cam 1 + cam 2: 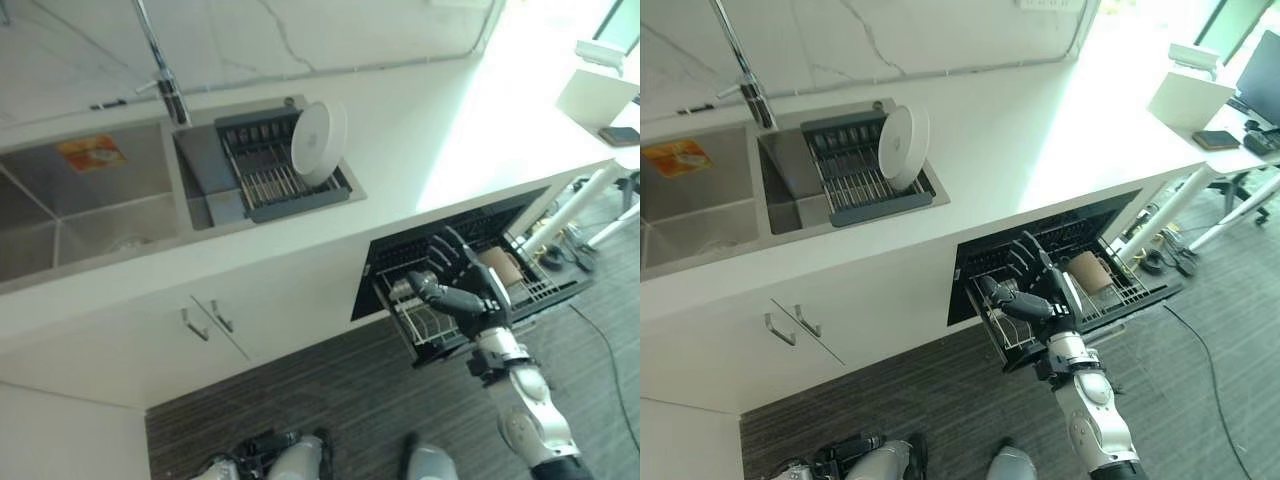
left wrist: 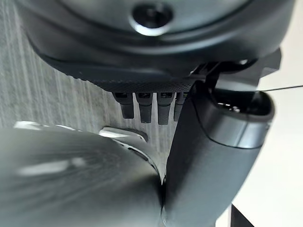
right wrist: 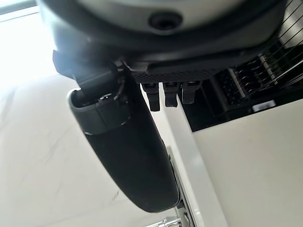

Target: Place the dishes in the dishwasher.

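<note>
Cup [image 1: 1090,270] already in rack [image 1: 1132,290]; plate [image 1: 903,147] still at sink. R hand [image 1: 1038,285] over rack, fingers spread, empty. L hand [image 2: 156,101] idle, fingers straight.

Strong daylight pours in from the far right, washing the right end of the worktop [image 1: 500,130] to a glaring white with no detail. The sink [image 1: 90,200] side lies in softer, cooler light. The dishwasher [image 1: 1060,260] opening is deep in shadow (its rack wires catch a few glints). Both wrist views are blurred up close, with bright highlights on dark casing.
</note>
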Controlling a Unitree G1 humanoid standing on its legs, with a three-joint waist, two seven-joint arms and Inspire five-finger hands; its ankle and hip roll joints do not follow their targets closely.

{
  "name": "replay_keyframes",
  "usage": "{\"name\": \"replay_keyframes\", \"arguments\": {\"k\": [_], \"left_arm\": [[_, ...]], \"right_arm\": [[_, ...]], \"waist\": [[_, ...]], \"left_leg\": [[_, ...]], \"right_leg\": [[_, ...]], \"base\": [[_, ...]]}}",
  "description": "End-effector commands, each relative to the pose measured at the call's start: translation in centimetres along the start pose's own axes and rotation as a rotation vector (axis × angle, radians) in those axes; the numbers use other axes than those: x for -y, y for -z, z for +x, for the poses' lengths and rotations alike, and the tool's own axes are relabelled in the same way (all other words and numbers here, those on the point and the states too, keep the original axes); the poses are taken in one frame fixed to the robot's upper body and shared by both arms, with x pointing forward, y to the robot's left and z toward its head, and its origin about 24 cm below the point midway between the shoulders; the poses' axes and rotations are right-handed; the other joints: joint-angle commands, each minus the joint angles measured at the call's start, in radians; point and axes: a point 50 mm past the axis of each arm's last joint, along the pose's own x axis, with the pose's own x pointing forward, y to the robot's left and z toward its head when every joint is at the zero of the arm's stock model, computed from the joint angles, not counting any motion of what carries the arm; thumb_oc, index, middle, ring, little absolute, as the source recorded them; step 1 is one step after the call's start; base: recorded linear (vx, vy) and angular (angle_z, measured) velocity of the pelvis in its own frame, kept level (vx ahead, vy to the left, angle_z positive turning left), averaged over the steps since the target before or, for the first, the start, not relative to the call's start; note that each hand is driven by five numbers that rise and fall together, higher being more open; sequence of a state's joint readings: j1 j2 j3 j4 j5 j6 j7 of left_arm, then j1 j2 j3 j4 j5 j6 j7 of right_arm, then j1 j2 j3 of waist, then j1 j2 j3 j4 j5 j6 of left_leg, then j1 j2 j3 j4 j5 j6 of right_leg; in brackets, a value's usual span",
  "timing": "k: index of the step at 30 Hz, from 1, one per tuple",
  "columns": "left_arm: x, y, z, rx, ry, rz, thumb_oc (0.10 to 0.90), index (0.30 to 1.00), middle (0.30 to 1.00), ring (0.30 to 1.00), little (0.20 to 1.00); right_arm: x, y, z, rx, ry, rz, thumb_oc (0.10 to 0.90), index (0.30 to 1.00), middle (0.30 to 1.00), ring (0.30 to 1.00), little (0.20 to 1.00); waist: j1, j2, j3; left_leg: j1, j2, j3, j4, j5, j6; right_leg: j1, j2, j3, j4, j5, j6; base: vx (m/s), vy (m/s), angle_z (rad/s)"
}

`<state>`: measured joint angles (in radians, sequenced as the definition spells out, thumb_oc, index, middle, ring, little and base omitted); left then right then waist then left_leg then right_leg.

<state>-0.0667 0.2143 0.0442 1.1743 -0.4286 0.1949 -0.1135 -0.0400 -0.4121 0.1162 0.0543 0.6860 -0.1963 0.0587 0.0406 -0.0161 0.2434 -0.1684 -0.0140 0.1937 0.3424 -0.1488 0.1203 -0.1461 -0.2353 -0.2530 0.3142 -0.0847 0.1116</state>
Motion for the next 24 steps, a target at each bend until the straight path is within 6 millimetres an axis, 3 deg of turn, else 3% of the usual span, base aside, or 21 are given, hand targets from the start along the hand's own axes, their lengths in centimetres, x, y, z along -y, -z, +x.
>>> {"name": "replay_keyframes", "arguments": {"k": [1,5,10,13,14,15,16,17,18,20,24], "left_arm": [[-3.0,7.0,-1.2,-0.228,-0.097,0.016,0.800,0.900,0.900,0.900,0.900],[-3.0,7.4,-1.2,-0.236,-0.102,0.019,0.800,0.900,0.900,0.900,0.900],[-2.6,7.4,-1.1,-0.218,-0.127,0.019,0.800,0.900,0.900,0.900,0.900],[-2.4,6.8,-0.9,-0.176,-0.172,-0.027,0.800,0.900,0.900,0.900,0.900],[-2.2,6.2,-0.8,-0.165,-0.185,-0.056,0.800,0.900,0.900,0.900,0.900],[-2.2,6.0,-0.8,-0.162,-0.192,-0.057,0.800,0.900,0.900,0.900,0.900],[-2.2,6.1,-0.8,-0.170,-0.197,-0.045,0.800,0.900,0.900,0.900,0.900],[-2.2,6.6,-0.9,-0.192,-0.194,-0.025,0.800,0.900,0.900,0.900,0.900],[-2.4,7.0,-1.0,-0.207,-0.194,-0.007,0.800,0.900,0.900,0.900,0.900],[-2.6,7.3,-1.1,-0.247,-0.204,-0.071,0.800,0.900,0.900,0.900,0.900],[-2.6,7.6,-1.1,-0.269,-0.218,-0.088,0.800,0.900,0.900,0.900,0.900]], "right_arm": [[0.2,-7.3,2.0,0.387,-0.012,-0.103,0.800,0.900,0.900,0.900,0.900],[-0.4,-8.6,1.9,0.485,0.011,-0.150,0.800,0.900,0.900,0.900,0.900],[-1.1,-10.6,1.4,0.597,0.021,-0.191,0.800,0.900,0.900,0.900,0.900],[-1.3,-11.4,1.3,0.618,-0.017,-0.217,0.800,0.900,0.900,0.900,0.900],[-1.6,-11.8,1.4,0.627,-0.037,-0.250,0.800,0.900,0.900,0.900,0.900],[-1.7,-11.9,1.6,0.631,-0.043,-0.261,0.800,0.900,0.900,0.900,0.900],[-2.0,-12.0,1.9,0.634,-0.051,-0.263,0.800,0.900,0.900,0.900,0.900],[-2.2,-12.1,2.3,0.640,-0.060,-0.257,0.800,0.900,0.900,0.900,0.900],[-2.2,-12.2,2.3,0.652,-0.050,-0.261,0.800,0.900,0.900,0.900,0.900],[-2.3,-12.5,2.5,0.671,-0.018,-0.274,0.800,0.900,0.900,0.900,0.900],[-2.8,-11.9,2.1,0.673,-0.012,-0.299,0.800,0.900,0.900,0.900,0.900]], "waist": [[0.023,0.007,-0.007],[0.037,0.002,-0.016],[0.030,-0.005,-0.015],[0.021,-0.035,0.008],[0.034,-0.056,0.041],[0.040,-0.054,0.056],[0.051,-0.041,0.066],[0.069,-0.024,0.067],[0.081,-0.007,0.070],[0.107,0.000,0.053],[0.116,-0.006,0.029]], "left_leg": [[0.038,0.049,-0.105,-0.042,-0.056,-0.091],[0.032,0.066,-0.085,-0.042,-0.064,-0.094],[0.052,0.075,-0.075,-0.042,-0.074,-0.104],[0.116,0.022,-0.073,-0.042,-0.061,-0.099],[0.057,-0.008,-0.116,0.076,-0.033,-0.116],[0.009,-0.015,-0.131,0.137,-0.014,-0.127],[-0.015,-0.011,-0.163,0.105,0.023,-0.140],[-0.010,0.010,-0.194,-0.026,0.064,-0.152],[-0.046,0.041,-0.200,-0.042,0.098,-0.168],[-0.091,0.048,-0.238,-0.042,0.071,-0.168],[-0.069,0.029,-0.214,-0.042,0.040,-0.124]], "right_leg": [[0.057,0.022,-0.005,-0.014,-0.043,0.032],[0.051,0.012,-0.020,-0.014,-0.057,0.040],[0.075,0.036,-0.011,-0.014,-0.095,0.022],[0.094,0.034,0.024,-0.014,-0.104,-0.010],[0.109,0.029,0.058,-0.014,-0.100,-0.032],[0.115,0.040,0.071,-0.014,-0.101,-0.044],[0.124,0.056,0.084,-0.014,-0.105,-0.047],[0.141,0.062,0.090,-0.014,-0.119,-0.033],[0.166,0.069,0.085,-0.014,-0.133,-0.027],[0.193,0.050,0.075,-0.014,-0.162,0.001],[0.234,0.014,0.020,-0.014,-0.134,0.008]], "base": [[0.03,-0.029,-0.19],[0.03,-0.056,-0.22],[0.05,-0.103,-0.03],[0.09,-0.082,0.47],[0.08,-0.040,0.71],[0.11,0.068,0.59],[0.20,0.268,0.53],[0.27,0.388,0.36],[0.27,0.390,0.00],[0.21,0.427,-0.29],[0.21,0.289,-0.16]]}}
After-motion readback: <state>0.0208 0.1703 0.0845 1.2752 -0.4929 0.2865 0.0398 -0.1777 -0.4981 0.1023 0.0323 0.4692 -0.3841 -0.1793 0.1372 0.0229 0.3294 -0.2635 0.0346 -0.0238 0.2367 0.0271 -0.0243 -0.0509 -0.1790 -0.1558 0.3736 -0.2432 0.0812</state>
